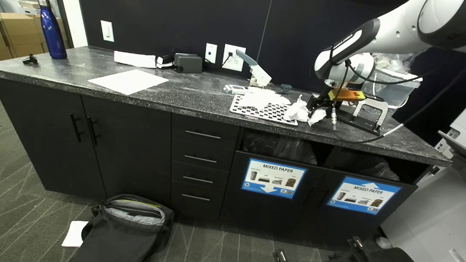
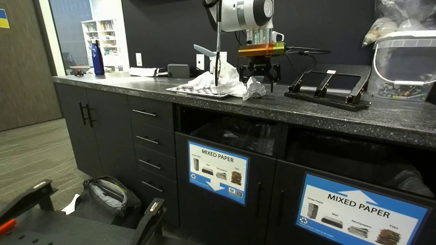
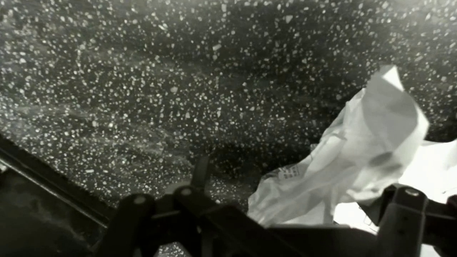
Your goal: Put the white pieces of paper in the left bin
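Observation:
Several crumpled white pieces of paper (image 1: 260, 98) are heaped on and beside a flat dotted sheet (image 1: 242, 109) on the dark counter. At the right end of this heap, one crumpled piece (image 2: 254, 89) rests near the counter's front edge. My gripper (image 2: 258, 84) points down over that piece with its jaws wide apart. In the wrist view, the piece (image 3: 332, 171) lies between the spread fingers, nearer the right one; no grip on it shows. Below the counter is the left bin (image 1: 273, 178), its blue-and-white label facing out and a dark liner showing in its top gap.
A black stand (image 2: 327, 90) and a clear bucket (image 2: 398, 68) are on the counter to the gripper's right. A grey-and-white handled tool (image 1: 259, 74) stands behind the heap. The similar right bin (image 1: 364, 194) adjoins the left one. Farther left lies a flat white sheet (image 1: 129, 82).

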